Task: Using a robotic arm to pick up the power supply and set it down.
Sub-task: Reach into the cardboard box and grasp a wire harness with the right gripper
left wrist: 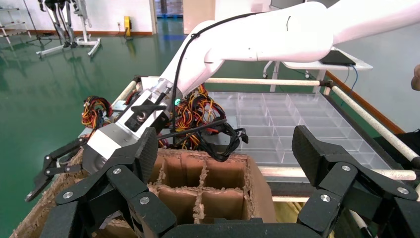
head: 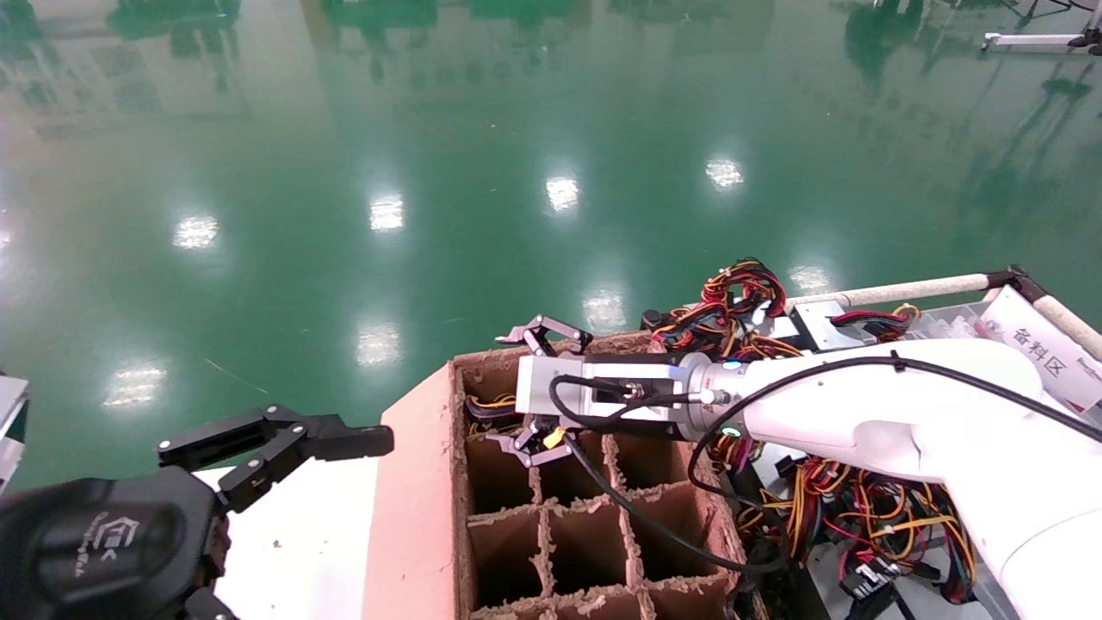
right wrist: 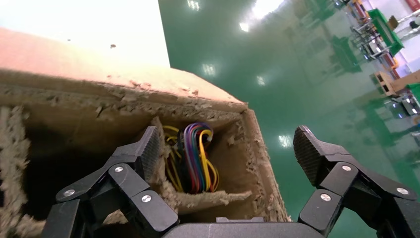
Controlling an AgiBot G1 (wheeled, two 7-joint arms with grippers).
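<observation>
Power supply wires show in the far corner cell of the cardboard box: a bundle of yellow, purple, red and black leads standing in that cell. The metal body of the unit is hidden below the cell walls; only wires can be seen, also from the head view.

Right arm reaches across from the robot's right, over the box's far row. Its silver wrist block sits above the dividers, a black cable looping off it and down across the cells.

Right gripper hangs over that corner cell, fingers spread wide, holding nothing. One finger is over the cell just beside the wires; the other is out past the box's outer wall, over green floor.

Left gripper hovers off the box's left side, above a white surface, fingers wide apart and empty.

Behind the right arm: a heap of more supplies with tangled red, yellow and black wiring, on a cart with a padded rail. Clear plastic divider tray lies beyond the heap.
</observation>
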